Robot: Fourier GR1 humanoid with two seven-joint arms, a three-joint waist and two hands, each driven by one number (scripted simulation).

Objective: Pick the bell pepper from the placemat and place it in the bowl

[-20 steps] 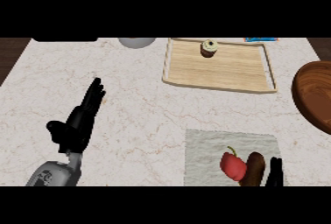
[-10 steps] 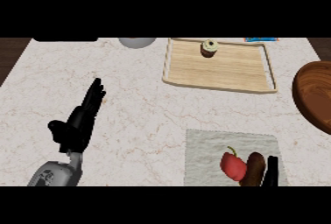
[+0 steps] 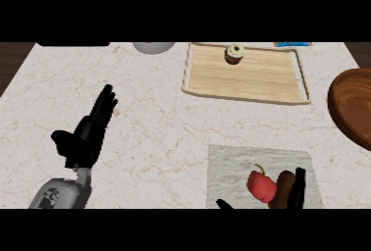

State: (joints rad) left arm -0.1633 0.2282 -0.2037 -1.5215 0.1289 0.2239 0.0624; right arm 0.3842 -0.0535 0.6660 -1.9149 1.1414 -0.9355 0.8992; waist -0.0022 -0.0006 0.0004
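Your right hand (image 3: 296,188) enters at the near edge, low on the right. Its fingers (image 3: 299,182) stand upright and straight, pressed close together; the thumb tip (image 3: 223,203) shows apart on the left, at the frame's edge. The fingers are not curled round anything.

The bell pepper (image 3: 261,185) sits just left of those fingers, between them and the thumb. Beside it, against the fingers, is a darker brown shape; this is a separate, elongated object. Contact between fingers and pepper also cannot be confirmed. The pepper's long axis runs near to far, stem pointing far and slightly left.

It lies on the placemat (image 3: 239,162), near-right on the counter (image 3: 159,127). The bowl (image 3: 351,110) is at the right edge, farther off, well apart from the pepper. In my judgement you must close across the pepper's short width, then carry far and right.

Your left hand (image 3: 83,135) rests open at the left, well apart.

Also noted: a wooden tray (image 3: 246,78) at the far side, holding a small cupcake-like item (image 3: 234,53).
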